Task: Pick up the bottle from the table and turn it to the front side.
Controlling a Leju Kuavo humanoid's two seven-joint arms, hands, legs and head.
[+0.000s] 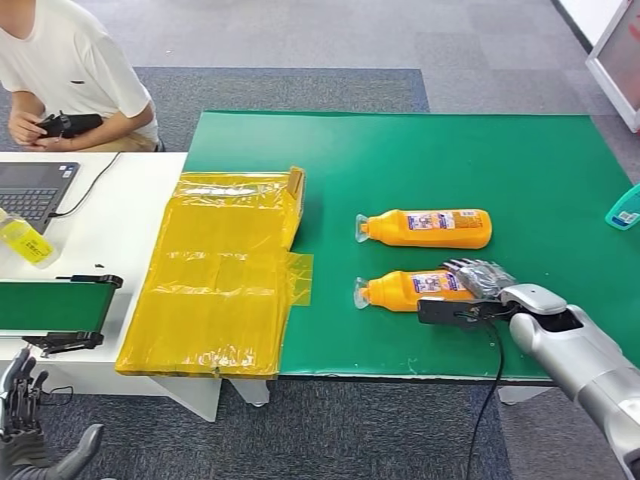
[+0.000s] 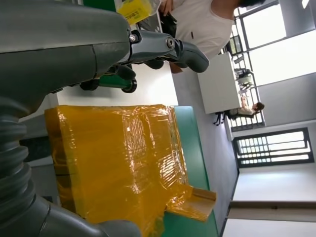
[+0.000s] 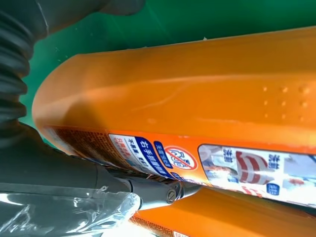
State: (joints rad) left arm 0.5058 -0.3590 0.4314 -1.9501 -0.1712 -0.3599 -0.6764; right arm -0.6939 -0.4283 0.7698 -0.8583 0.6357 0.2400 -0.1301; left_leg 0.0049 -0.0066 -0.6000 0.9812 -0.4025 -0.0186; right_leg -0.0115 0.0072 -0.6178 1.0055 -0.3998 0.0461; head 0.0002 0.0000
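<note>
Head view: we see a green table (image 1: pixel 528 180). At lower right our right hand (image 1: pixel 483 280) lies over the base end of the near bottle (image 1: pixel 411 290), an orange bottle on its side, cap pointing left. A second bottle (image 1: pixel 426 228) lies just above it in the frame, apart. A yellow bag (image 1: pixel 219 270) sits left of centre. Our left hand (image 1: pixel 19 395) hangs at lower left, fingers apart, holding nothing.

Left wrist view: a finger (image 2: pixel 175 49) crosses the top above the bag.

Right wrist view: the bottle fills the centre, a finger (image 3: pixel 149 190) against its label. The grip has not closed.

We judge the grasp is under way; next comes closing firmly, lifting, then rolling the front side up.
</note>
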